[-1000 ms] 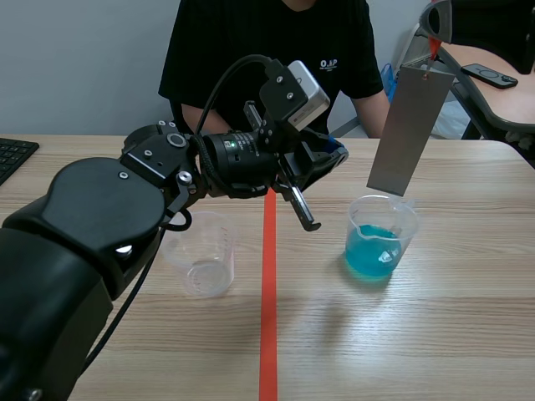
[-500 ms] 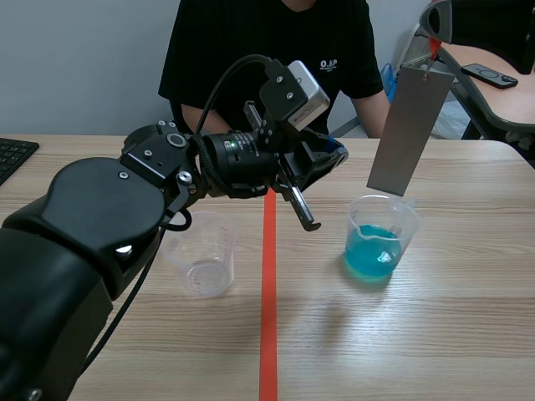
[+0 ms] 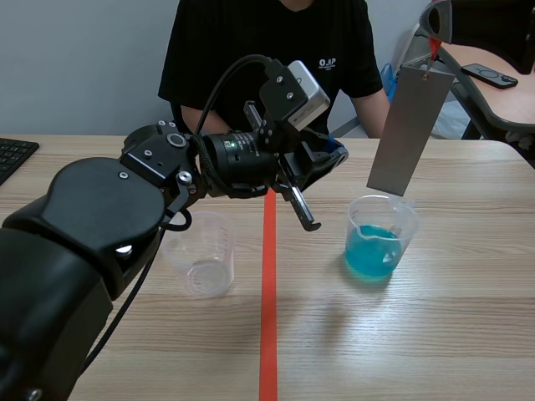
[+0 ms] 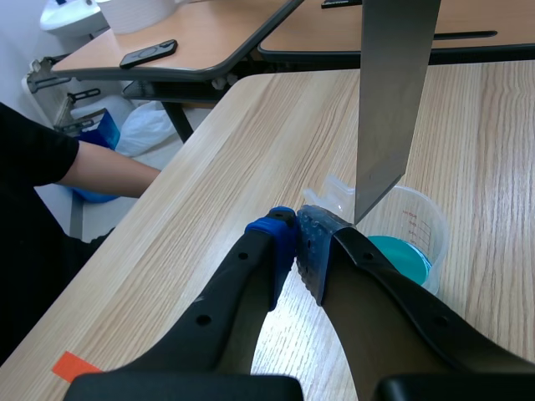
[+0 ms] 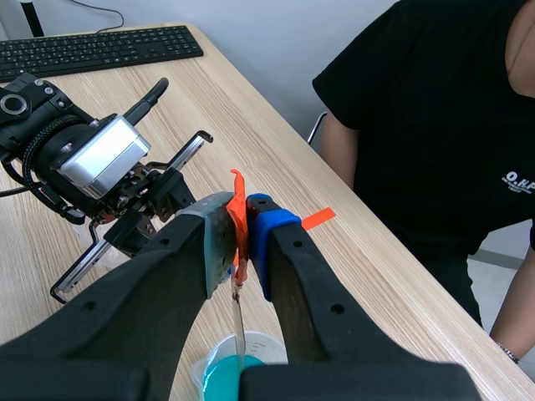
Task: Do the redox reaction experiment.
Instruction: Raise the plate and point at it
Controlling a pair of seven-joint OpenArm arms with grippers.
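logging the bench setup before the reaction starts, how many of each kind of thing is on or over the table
beakers: 2 (empty beaker, blue-liquid beaker)
metal sheet: 1, hanging just over the blue-liquid beaker
keyboard: 1, at the table's edge
total: 4

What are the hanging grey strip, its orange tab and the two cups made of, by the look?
Grey strip: likely sheet metal, matte grey, thin, flat, straight-edged; which metal is unclear.
Orange tab: tape or thin plastic, can't tell.
Cup with blue liquid: clear plastic by its moulded spout and printed scale; glass not excluded.
Empty cup: same clear, slightly cloudy look.
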